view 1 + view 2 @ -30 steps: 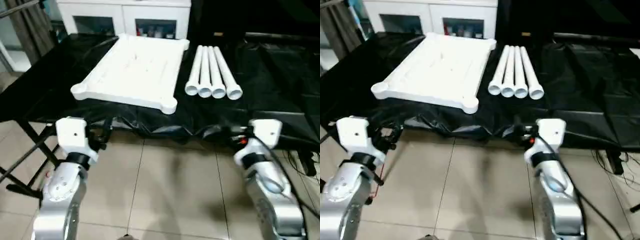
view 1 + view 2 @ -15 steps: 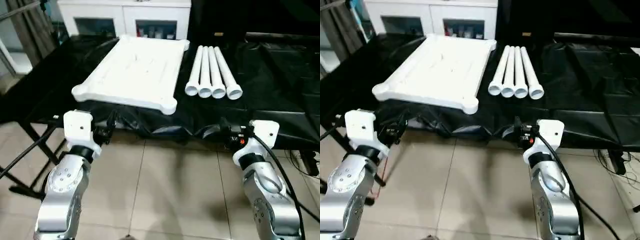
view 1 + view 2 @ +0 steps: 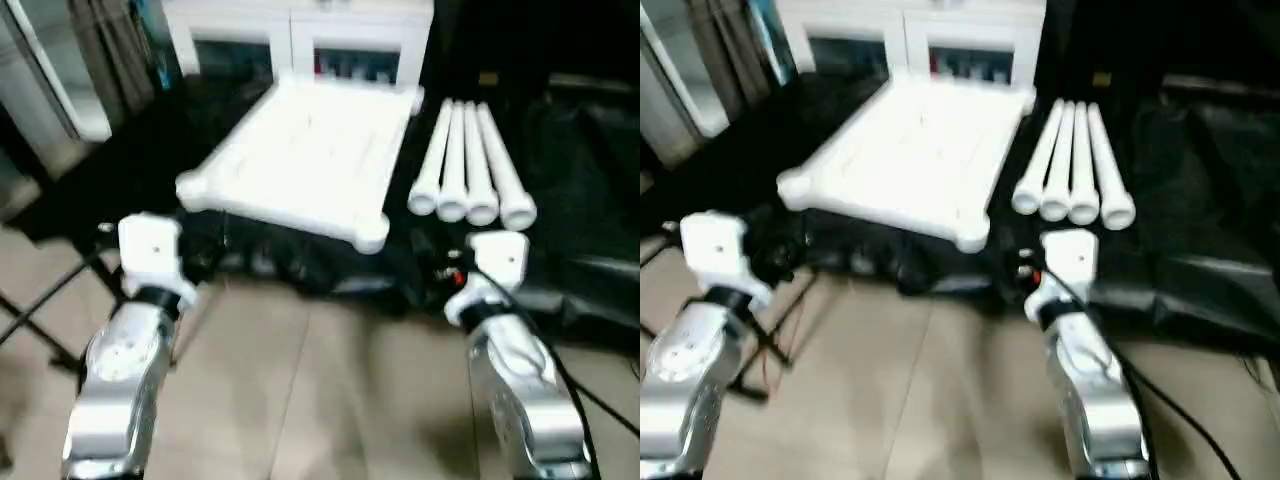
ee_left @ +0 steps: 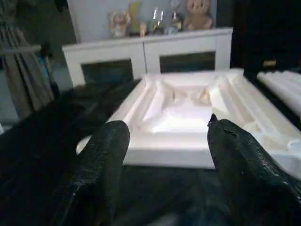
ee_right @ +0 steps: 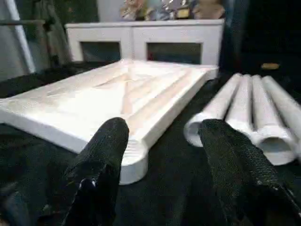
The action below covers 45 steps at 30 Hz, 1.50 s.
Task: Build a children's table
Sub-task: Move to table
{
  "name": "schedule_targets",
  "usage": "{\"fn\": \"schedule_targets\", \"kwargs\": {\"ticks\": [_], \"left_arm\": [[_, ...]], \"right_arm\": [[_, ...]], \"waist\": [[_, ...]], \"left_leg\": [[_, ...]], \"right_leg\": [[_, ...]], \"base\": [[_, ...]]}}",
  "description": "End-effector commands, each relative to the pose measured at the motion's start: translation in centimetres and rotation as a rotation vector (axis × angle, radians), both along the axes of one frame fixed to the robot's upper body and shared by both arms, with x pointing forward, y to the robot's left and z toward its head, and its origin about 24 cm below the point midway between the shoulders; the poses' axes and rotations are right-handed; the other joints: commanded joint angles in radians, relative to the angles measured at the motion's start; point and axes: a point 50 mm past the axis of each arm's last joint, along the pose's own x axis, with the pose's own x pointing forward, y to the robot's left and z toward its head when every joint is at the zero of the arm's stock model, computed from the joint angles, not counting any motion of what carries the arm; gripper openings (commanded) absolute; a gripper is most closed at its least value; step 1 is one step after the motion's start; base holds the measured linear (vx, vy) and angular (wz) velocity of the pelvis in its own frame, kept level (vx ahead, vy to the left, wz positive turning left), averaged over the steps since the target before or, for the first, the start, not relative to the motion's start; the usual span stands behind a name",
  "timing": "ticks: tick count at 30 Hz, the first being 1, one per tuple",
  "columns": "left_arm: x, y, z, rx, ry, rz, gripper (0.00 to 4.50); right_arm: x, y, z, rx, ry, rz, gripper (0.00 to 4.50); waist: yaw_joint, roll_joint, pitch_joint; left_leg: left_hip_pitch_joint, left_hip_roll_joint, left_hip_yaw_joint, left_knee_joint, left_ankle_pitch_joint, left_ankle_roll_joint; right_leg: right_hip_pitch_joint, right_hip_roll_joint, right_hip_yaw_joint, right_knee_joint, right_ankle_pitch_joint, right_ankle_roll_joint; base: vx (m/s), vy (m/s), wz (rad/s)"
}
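Observation:
The white tabletop [image 3: 300, 160] lies ribbed side up on the black-covered table [image 3: 560, 210], with round sockets at its corners. Several white tubular legs [image 3: 467, 178] lie side by side just to its right. My left gripper [image 4: 164, 136] is open and empty, low in front of the tabletop's near left corner. My right gripper [image 5: 162, 132] is also open and empty, facing the gap between the tabletop's near right corner [image 5: 134, 160] and the leg ends [image 5: 249, 117]. Both grippers hang at the table's front edge, touching nothing.
A white glass-door cabinet [image 3: 300, 35] stands behind the table, with toys [image 4: 197, 16] on top. The black cover hangs crumpled over the front edge [image 3: 300, 265]. Tiled floor [image 3: 330, 400] lies below my forearms, and dark stand legs [image 3: 40, 320] cross at the left.
The whole view has shifted closer to the table. Both grippers now sit nearer its front edge. Their jaws stand as wide as before, and the tabletop and legs have not moved.

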Motion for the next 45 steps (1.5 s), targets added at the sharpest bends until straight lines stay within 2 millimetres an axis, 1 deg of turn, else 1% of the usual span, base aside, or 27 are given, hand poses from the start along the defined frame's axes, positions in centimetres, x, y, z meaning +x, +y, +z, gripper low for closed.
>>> {"fn": "schedule_targets", "kwargs": {"ticks": [1,2,4,8,10,11,12,14,16,17,18,21,24,25,27,28,30,32,33,34,37,38,39,40,41,44,45], "left_arm": [[0.0,-0.3,0.0,-0.007,0.010,-0.009,3.09],[0.0,-0.3,0.0,-0.007,0.010,-0.009,3.09],[0.1,-0.2,0.0,-0.002,0.009,-0.004,3.09],[0.2,0.0,0.2,-0.003,0.005,0.005,3.09],[0.1,0.0,0.2,-0.004,0.006,0.007,3.09],[0.1,0.0,0.2,-0.004,0.007,0.008,3.09],[0.1,0.0,0.2,-0.004,0.007,0.009,3.09],[0.0,0.0,0.1,-0.004,0.010,0.009,3.09],[0.0,0.0,0.1,-0.003,0.011,0.009,3.09],[0.0,0.0,0.1,-0.003,0.011,0.008,3.09],[0.1,-0.1,0.2,-0.004,0.010,0.008,3.09],[0.2,-0.1,0.3,-0.005,0.008,0.006,3.09],[0.2,-0.1,0.3,-0.004,0.008,0.005,3.09],[0.2,0.0,0.3,-0.004,0.009,0.004,3.09],[0.3,-0.3,0.3,0.015,0.016,-0.026,3.09],[0.3,-0.3,0.3,0.015,0.016,-0.026,3.09],[0.5,-0.4,0.5,0.019,0.014,-0.037,3.09],[0.6,-0.6,0.6,0.018,0.013,-0.044,3.09],[0.6,-0.8,0.7,0.024,0.013,-0.054,3.09],[0.6,-0.8,0.7,0.026,0.012,-0.056,3.09],[0.7,-1.0,0.8,0.034,0.011,-0.070,3.09],[0.7,-1.0,0.8,0.034,0.011,-0.070,3.09],[0.7,-1.3,0.8,0.042,0.015,-0.092,3.09],[0.7,-1.3,0.8,0.046,0.016,-0.099,3.09],[0.7,-1.5,0.7,0.060,0.021,-0.110,3.09],[0.7,-1.7,0.6,0.076,0.024,-0.129,3.09],[0.7,-2.0,0.6,0.087,0.024,-0.151,3.09]], "right_arm": [[0.0,-1.0,0.0,0.004,0.023,-0.029,2.72],[0.0,-1.0,0.0,0.008,0.024,-0.026,2.72],[0.0,-0.9,0.0,0.010,0.026,-0.015,2.72],[0.1,-0.6,-0.2,-0.031,0.040,-0.004,2.72],[0.1,-0.4,-0.2,-0.010,0.038,0.000,2.72],[0.2,-0.5,-0.1,-0.011,0.034,-0.005,2.72],[0.2,-0.5,0.0,-0.012,0.032,-0.008,2.72],[0.3,-0.6,0.0,-0.016,0.033,-0.015,2.72],[0.3,-0.7,0.0,-0.020,0.033,-0.018,2.72],[0.4,-0.7,0.0,-0.021,0.032,-0.021,2.72],[0.4,-0.7,0.0,-0.022,0.031,-0.023,2.72],[0.5,-0.6,0.1,-0.023,0.029,-0.026,2.72],[0.5,-0.6,0.2,-0.022,0.026,-0.029,2.72],[0.6,-0.6,0.2,-0.021,0.025,-0.030,2.72],[0.5,-0.6,0.1,-0.002,0.028,-0.049,2.72],[0.5,-0.6,0.1,-0.002,0.028,-0.049,2.72],[0.3,-0.8,0.0,0.014,0.034,-0.059,2.72],[0.3,-0.9,-0.1,0.018,0.039,-0.062,2.72],[0.2,-1.0,-0.1,0.015,0.042,-0.068,2.72],[0.2,-1.0,-0.1,0.015,0.042,-0.069,2.72],[0.2,-1.1,0.1,0.013,0.039,-0.074,2.72],[0.2,-1.1,0.1,0.013,0.039,-0.074,2.72],[0.2,-1.3,0.2,0.013,0.034,-0.082,2.72],[0.2,-1.4,0.3,0.013,0.033,-0.085,2.72],[0.1,-1.5,0.3,0.011,0.033,-0.086,2.72],[0.0,-1.6,0.3,-0.022,0.031,-0.065,2.72],[0.1,-2.0,0.4,-0.030,0.032,-0.067,2.72]], "waist": [[0.010,-0.028,-0.018],[0.044,-0.041,-0.023],[0.051,-0.045,-0.020],[0.050,0.006,-0.025],[0.004,0.044,-0.026],[-0.016,0.069,-0.060],[-0.033,0.051,-0.065],[-0.033,0.039,-0.062],[-0.030,0.004,-0.058],[-0.013,-0.046,-0.057],[0.020,-0.066,-0.057],[0.038,-0.038,-0.051],[0.030,0.022,-0.041],[-0.007,0.059,-0.038],[-0.025,0.058,-0.053],[-0.024,0.055,-0.051],[-0.022,0.042,-0.044],[-0.009,-0.010,-0.032],[0.039,-0.064,-0.046],[0.078,-0.048,-0.059],[0.107,-0.025,-0.040],[0.107,-0.010,-0.038],[0.075,0.055,-0.033],[0.053,0.081,-0.014],[0.050,0.066,-0.054],[0.039,0.049,-0.055],[0.047,0.007,-0.064]], "left_leg": [[0.014,0.108,-0.016,-0.102,-0.261,0.271],[-0.010,0.031,0.043,0.075,-0.190,0.177],[-0.077,0.047,0.016,0.129,-0.053,0.072],[-0.045,0.097,0.026,-0.012,0.024,0.042],[0.028,0.185,-0.038,-0.121,-0.218,0.058],[0.133,0.244,-0.107,-0.125,-0.298,0.129],[0.138,0.258,-0.122,-0.124,-0.259,0.201],[0.119,0.232,-0.099,-0.100,-0.014,0.384],[0.082,0.168,-0.042,-0.090,0.063,0.380],[0.013,0.072,0.035,-0.056,-0.093,0.276],[-0.038,0.041,0.047,0.070,-0.130,0.177],[-0.100,0.082,0.011,0.102,0.019,0.033],[-0.059,0.130,0.027,-0.041,0.065,0.025],[0.010,0.195,-0.036,-0.101,-0.176,0.040],[0.105,0.248,-0.099,-0.119,-0.282,0.175],[0.104,0.244,-0.098,-0.115,-0.224,0.232],[0.114,0.242,-0.021,-0.106,-0.102,0.264],[0.063,0.160,0.076,-0.101,-0.229,0.149],[0.019,0.048,0.124,0.051,-0.274,0.023],[-0.023,0.053,0.092,0.084,-0.191,0.000],[-0.092,0.055,0.011,0.133,-0.047,-0.160],[-0.083,0.059,-0.001,0.102,-0.029,-0.179],[0.002,0.097,-0.015,-0.069,-0.009,-0.177],[0.036,0.189,-0.048,-0.120,-0.170,-0.169],[0.099,0.298,-0.071,-0.138,-0.371,-0.112],[0.067,0.219,-0.059,-0.099,-0.076,0.202],[-0.014,0.104,0.029,-0.017,0.139,0.218]], "right_leg": [[0.040,-0.053,0.079,-0.131,-0.027,0.013],[0.092,-0.157,0.198,-0.241,-0.525,-0.004],[0.141,-0.142,0.211,-0.228,-0.698,-0.088],[0.148,-0.054,0.112,-0.227,-0.426,-0.283],[0.085,0.023,0.022,-0.139,-0.278,-0.216],[-0.003,0.016,-0.003,-0.024,-0.115,-0.158],[-0.017,0.009,-0.007,0.000,-0.061,-0.102],[-0.077,-0.017,-0.017,0.035,0.044,0.023],[-0.060,-0.035,0.003,-0.041,0.141,0.001],[0.041,-0.066,0.060,-0.134,0.114,-0.039],[0.119,-0.171,0.156,-0.219,-0.323,-0.133],[0.147,-0.164,0.143,-0.206,-0.257,-0.338],[0.111,-0.064,0.021,-0.200,-0.268,-0.312],[0.038,0.019,-0.024,-0.108,-0.212,-0.221],[-0.030,-0.008,-0.023,-0.008,-0.001,-0.091],[-0.042,-0.014,-0.023,0.002,0.017,-0.057],[-0.078,-0.036,-0.014,-0.009,0.069,-0.043],[-0.010,-0.052,0.021,-0.103,0.096,-0.124],[0.121,-0.101,0.209,-0.204,-0.245,-0.380],[0.177,-0.134,0.256,-0.197,-0.235,-0.441],[0.159,-0.025,0.310,-0.181,0.107,-0.424],[0.140,0.010,0.301,-0.184,0.119,-0.374],[0.060,0.130,0.211,-0.170,-0.055,-0.098],[-0.026,0.118,0.148,-0.088,-0.203,-0.037],[-0.041,0.033,0.078,0.028,-0.178,-0.012],[-0.065,-0.026,0.014,-0.008,0.178,-0.014],[0.009,-0.071,0.053,-0.104,0.367,-0.062]], "base": [[0.049,-0.078,0.07],[0.045,-0.134,0.19],[0.073,-0.119,0.15],[0.084,-0.008,0.15],[0.100,0.114,0.08],[0.140,0.111,0.09],[0.149,0.060,0.10],[0.137,0.050,0.05],[0.122,0.008,-0.03],[0.088,-0.044,0.00],[0.095,-0.062,0.06],[0.114,-0.041,0.05],[0.118,0.028,0.04],[0.132,0.083,-0.01],[0.165,0.072,0.12],[0.159,0.053,0.13],[0.126,0.003,-0.02],[0.123,-0.042,-0.15],[0.180,-0.089,-0.44],[0.180,-0.089,-0.44],[0.157,-0.025,-0.53],[0.110,-0.003,-0.50],[0.074,0.064,-0.63],[0.074,0.064,-0.63],[0.089,0.053,-0.55],[0.115,0.009,-0.26],[0.115,-0.031,0.02]]}}
